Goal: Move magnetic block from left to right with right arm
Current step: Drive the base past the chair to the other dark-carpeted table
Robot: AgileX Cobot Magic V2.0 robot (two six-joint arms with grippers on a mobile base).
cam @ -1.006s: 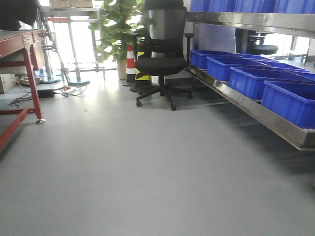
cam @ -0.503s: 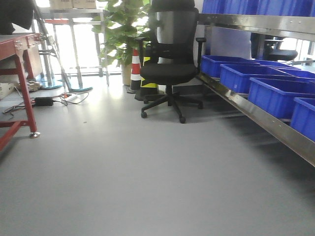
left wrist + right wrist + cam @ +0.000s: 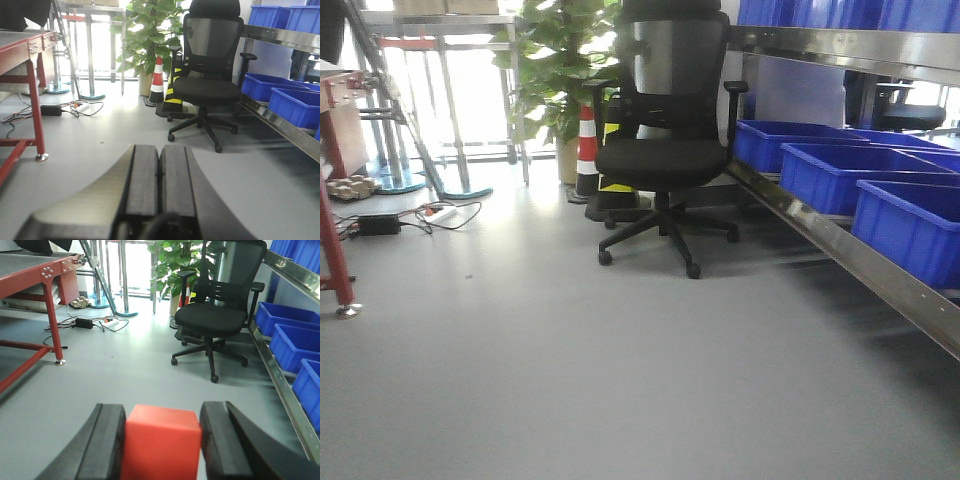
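The magnetic block (image 3: pixel 161 442), its base cut off below, sits clamped between the right jaws, short of the office chair (image 3: pixel 212 315); left jaws pressed together, empty.

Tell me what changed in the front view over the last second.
The whole view shifted as if rolling forward: the black mesh-backed office chair grew larger, the red metal table slid toward the left edge, and the blue plastic bins drifted right. Nothing in the room itself visibly moved. Wrist views have no earlier frames to compare.
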